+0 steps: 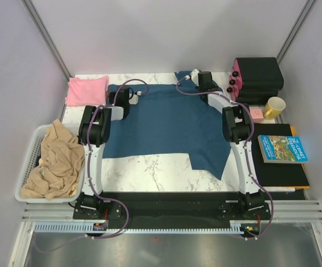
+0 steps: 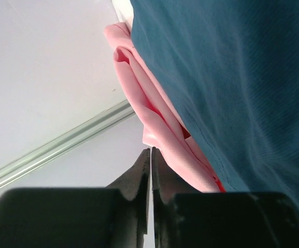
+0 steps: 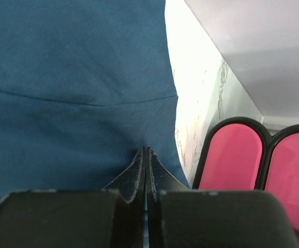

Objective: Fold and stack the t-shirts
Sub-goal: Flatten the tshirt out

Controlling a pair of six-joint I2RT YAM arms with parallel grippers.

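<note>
The large teal-blue t-shirt [image 1: 172, 125] lies spread over the marble table, its near edge uneven. A pale pink t-shirt [image 1: 87, 90] lies folded at the far left corner. My left gripper [image 1: 122, 103] sits at the teal shirt's far left edge. In the left wrist view it [image 2: 151, 150] is shut with no cloth between the jaws, and the pink shirt [image 2: 154, 108] and teal shirt [image 2: 242, 77] lie just to its right. My right gripper [image 1: 203, 82] is at the shirt's far right corner. Seen from the right wrist, it [image 3: 146, 149] is shut with its tips over the teal fabric [image 3: 61, 77].
A white basket [image 1: 30, 167] with beige cloth [image 1: 55, 161] stands at the left. At the back right are a black case [image 1: 258, 75] with pink-faced parts [image 3: 232, 155], a yellow mug [image 1: 274, 107] and a small pink block [image 1: 256, 113]. A printed book [image 1: 282, 148] lies on a black mat [image 1: 278, 172].
</note>
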